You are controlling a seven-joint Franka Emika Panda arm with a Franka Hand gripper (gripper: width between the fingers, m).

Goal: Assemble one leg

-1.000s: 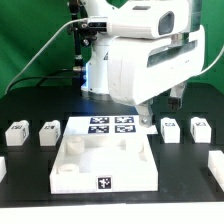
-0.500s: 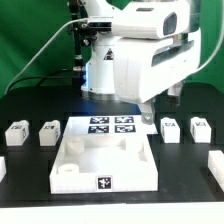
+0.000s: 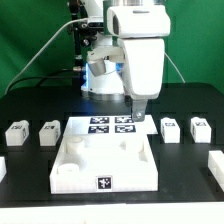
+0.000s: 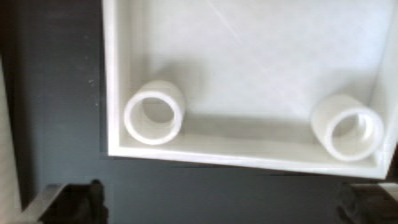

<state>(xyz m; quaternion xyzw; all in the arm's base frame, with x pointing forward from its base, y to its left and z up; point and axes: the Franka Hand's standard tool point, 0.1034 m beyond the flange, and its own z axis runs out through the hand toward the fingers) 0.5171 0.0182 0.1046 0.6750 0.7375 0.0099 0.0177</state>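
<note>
Claw (image 3: 140, 116), open, at the marker board's (image 3: 100, 125) edge; nearest leg (image 3: 171, 128) apart, toward the exterior view's right.

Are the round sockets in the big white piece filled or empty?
Empty: both sockets in the wrist view are hollow, and four legs sit outside on the table.

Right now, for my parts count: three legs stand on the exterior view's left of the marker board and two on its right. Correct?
No: the exterior view shows two legs left of the marker board, not three; two more on its right stands.
</note>
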